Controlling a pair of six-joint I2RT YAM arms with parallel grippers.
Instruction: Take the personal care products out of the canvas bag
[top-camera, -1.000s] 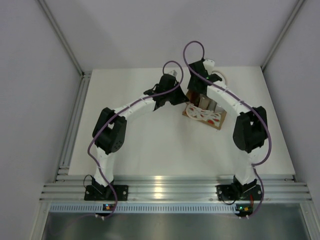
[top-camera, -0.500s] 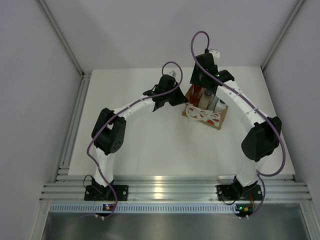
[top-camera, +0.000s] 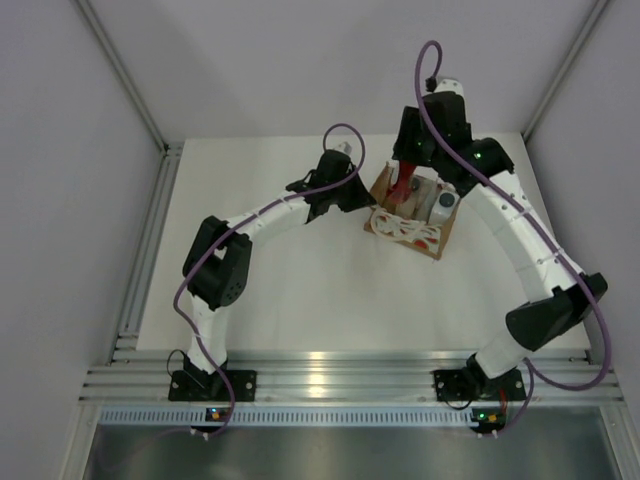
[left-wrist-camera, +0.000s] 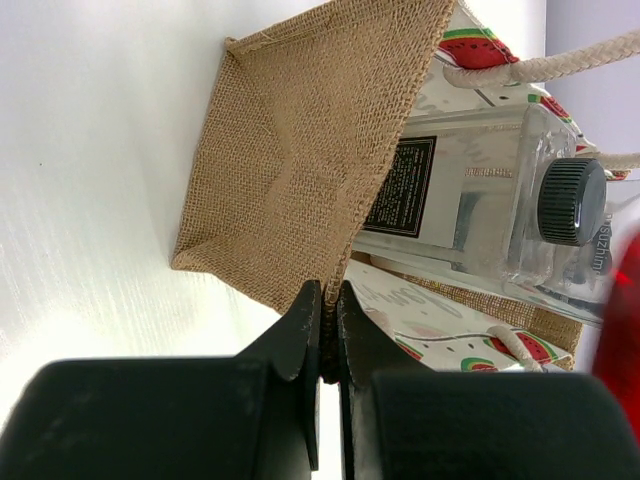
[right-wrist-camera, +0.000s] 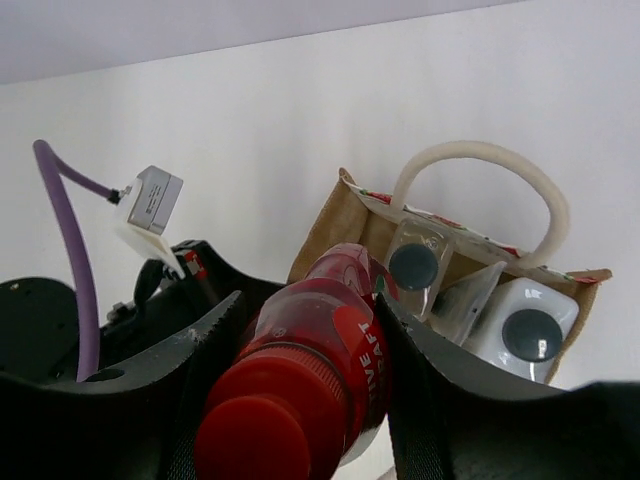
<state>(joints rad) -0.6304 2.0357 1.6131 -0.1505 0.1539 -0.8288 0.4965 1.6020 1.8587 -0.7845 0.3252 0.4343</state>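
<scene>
Right arm has risen and swung its elbow out to the right since the earlier frame, pulling the red bottle (top-camera: 404, 186) up from the canvas bag (top-camera: 410, 232); left arm hasn't moved. Right pincer (right-wrist-camera: 310, 300) grips the red bottle (right-wrist-camera: 300, 390) around its body just below the red cap, one finger on each side, cap end toward the camera. The bottle's lower end sits over the bag's far-left corner; can't tell if it is fully out of the opening. Left pincer (left-wrist-camera: 327, 300) is closed narrow, pinching the top edge of the bag's plain burlap side wall (left-wrist-camera: 290, 170). From the top view the left pincer (top-camera: 352, 196) is at the bag's left side and the right pincer (top-camera: 412, 172) is above its back edge. Bag stands on the white worktop (top-camera: 300, 290), toward the back right. Two whitish bottles (right-wrist-camera: 532, 335) with dark grey caps are in the bag, upright, and a slim grey container (right-wrist-camera: 470, 300) sits between them. Cream rope handle (right-wrist-camera: 480, 155) arches over the far side.
</scene>
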